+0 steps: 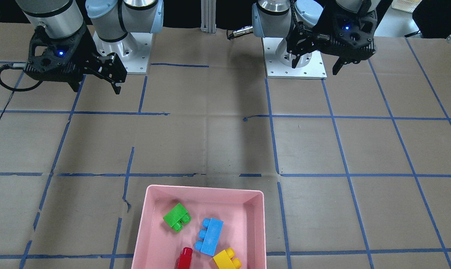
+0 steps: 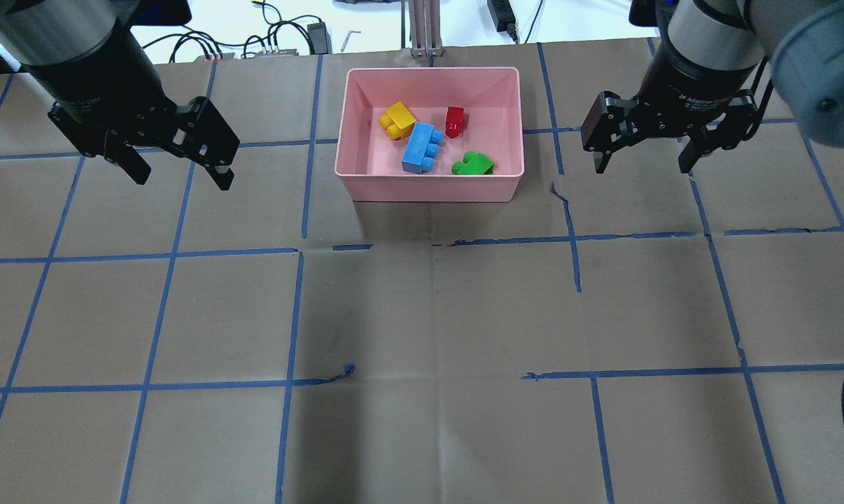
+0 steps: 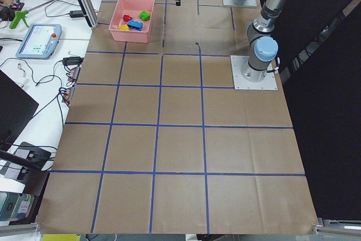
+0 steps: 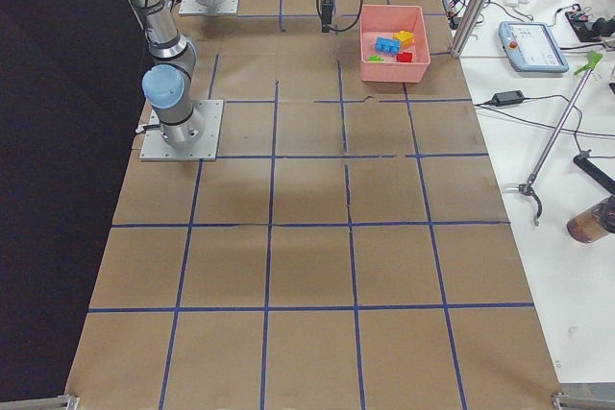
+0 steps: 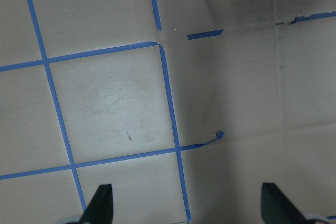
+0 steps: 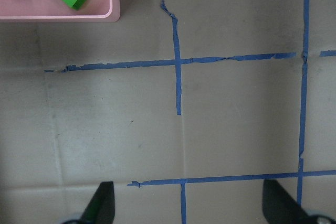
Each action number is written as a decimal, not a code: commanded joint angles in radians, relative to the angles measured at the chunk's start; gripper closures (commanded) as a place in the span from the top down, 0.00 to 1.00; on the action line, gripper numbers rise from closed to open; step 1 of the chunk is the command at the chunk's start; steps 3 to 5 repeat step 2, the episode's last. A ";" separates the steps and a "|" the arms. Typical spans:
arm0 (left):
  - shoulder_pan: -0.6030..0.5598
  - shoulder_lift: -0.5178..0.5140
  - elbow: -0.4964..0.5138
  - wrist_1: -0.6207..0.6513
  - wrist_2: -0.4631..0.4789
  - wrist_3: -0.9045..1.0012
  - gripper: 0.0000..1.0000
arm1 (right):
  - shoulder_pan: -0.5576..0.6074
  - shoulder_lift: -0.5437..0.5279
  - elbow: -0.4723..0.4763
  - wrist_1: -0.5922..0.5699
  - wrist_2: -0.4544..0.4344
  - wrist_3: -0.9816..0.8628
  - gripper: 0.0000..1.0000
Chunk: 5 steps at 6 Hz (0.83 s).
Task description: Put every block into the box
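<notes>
Well, the only writing I can find is small white print on the dark collar [image 2: 702,100] above the right gripper [image 2: 640,166]. I read "Adaptive" there, and the rest is too blurred.

Both tools hang above the table [image 2: 429,315] with nothing in them. The left gripper [image 2: 183,176] has its fingers spread wide, and so does the right.

The box [image 2: 429,189], a shallow pink tray with rounded corners, sits between the two grippers, inward of each and apart from both. All four blocks lie inside it:
- The yellow block [image 2: 397,119] is nearest the left gripper.
- The light blue block [image 2: 422,147], showing three studs, is just beside the yellow one.
- The small red block [image 2: 454,121] is on the far side from both grippers.
- The green block [image 2: 473,165] is nearest the right gripper, by the box's near wall.

Blue tape lines [image 2: 149,384] grid the brown table.
</notes>
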 commanded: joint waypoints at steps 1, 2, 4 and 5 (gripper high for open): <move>0.002 0.000 0.000 0.000 0.000 0.000 1.00 | -0.001 0.018 0.003 -0.008 0.000 0.002 1.00; 0.000 0.000 0.000 0.000 0.000 0.000 1.00 | -0.001 0.019 0.003 -0.004 -0.002 0.002 1.00; 0.000 0.000 0.000 0.000 0.000 0.000 1.00 | -0.001 0.019 0.003 -0.004 -0.002 0.002 1.00; 0.000 0.000 0.000 0.000 0.000 0.000 1.00 | -0.001 0.019 0.003 -0.004 -0.002 0.002 1.00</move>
